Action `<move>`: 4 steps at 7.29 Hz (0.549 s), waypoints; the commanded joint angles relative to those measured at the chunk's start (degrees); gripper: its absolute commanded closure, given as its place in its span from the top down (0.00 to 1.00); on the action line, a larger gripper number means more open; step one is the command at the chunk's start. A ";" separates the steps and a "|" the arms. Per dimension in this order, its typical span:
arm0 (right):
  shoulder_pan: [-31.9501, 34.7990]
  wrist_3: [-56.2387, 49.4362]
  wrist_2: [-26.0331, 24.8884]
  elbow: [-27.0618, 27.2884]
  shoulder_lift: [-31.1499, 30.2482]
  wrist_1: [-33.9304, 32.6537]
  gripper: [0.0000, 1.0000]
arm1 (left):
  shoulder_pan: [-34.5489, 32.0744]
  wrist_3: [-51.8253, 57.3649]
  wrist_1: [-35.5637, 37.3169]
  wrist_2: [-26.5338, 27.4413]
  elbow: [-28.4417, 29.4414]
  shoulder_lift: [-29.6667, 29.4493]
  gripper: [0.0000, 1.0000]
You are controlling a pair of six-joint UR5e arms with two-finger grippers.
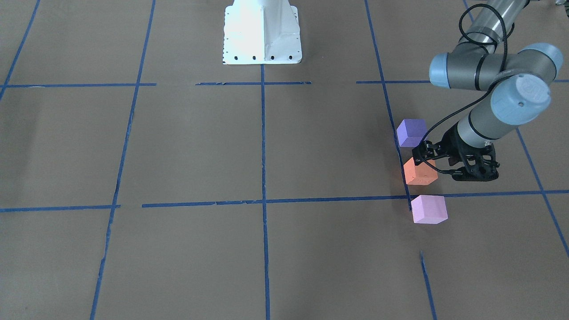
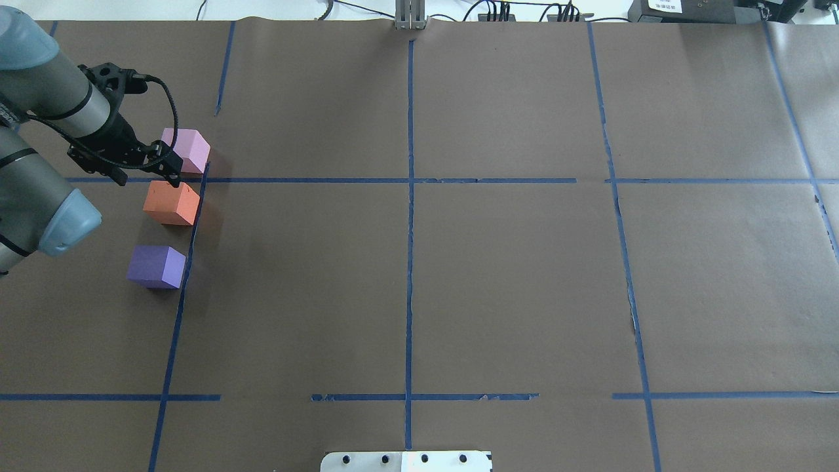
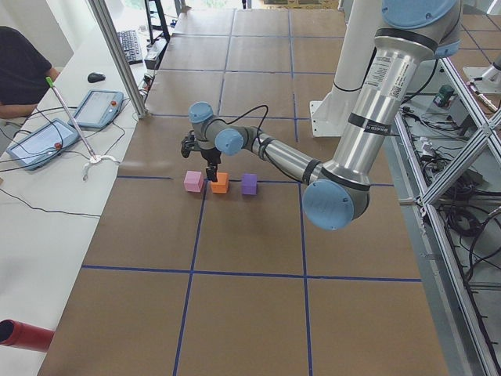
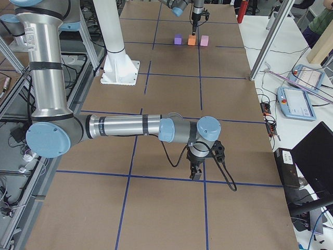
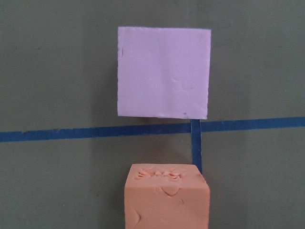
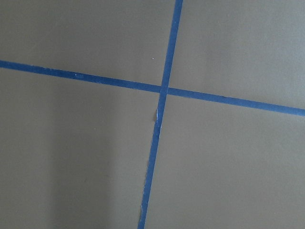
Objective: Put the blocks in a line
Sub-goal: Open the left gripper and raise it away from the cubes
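Note:
Three cubes stand in a short row beside a blue tape line on the robot's left side of the table. The violet-blue block (image 2: pixel 156 266) is nearest the robot, the orange block (image 2: pixel 172 203) is in the middle, and the pale pink block (image 2: pixel 190 149) is farthest. They also show in the front-facing view: violet-blue block (image 1: pixel 411 132), orange block (image 1: pixel 420 173), pink block (image 1: pixel 429 209). My left gripper (image 2: pixel 172 176) hangs just above the orange block (image 5: pixel 167 200), which rests on the table; it looks open and empty. My right gripper (image 4: pixel 196 174) hovers low over bare table, far from the blocks; it is empty, but I cannot tell whether it is open.
The white robot base (image 1: pixel 262 40) stands at the table's middle on the robot's side. Blue tape lines (image 2: pixel 409 180) divide the brown table into squares. Operators' tablets (image 3: pixel 98 108) and cables lie on a side bench beyond the far edge.

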 commanded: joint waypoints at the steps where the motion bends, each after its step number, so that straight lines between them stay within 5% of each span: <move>1: 0.00 0.00 0.00 0.00 0.00 0.00 1.00 | -7.31 10.78 2.32 -0.39 -1.69 1.65 1.00; 4: 0.00 0.00 0.00 0.00 0.00 0.00 1.00 | -19.26 27.87 2.24 -1.00 -1.69 10.16 1.00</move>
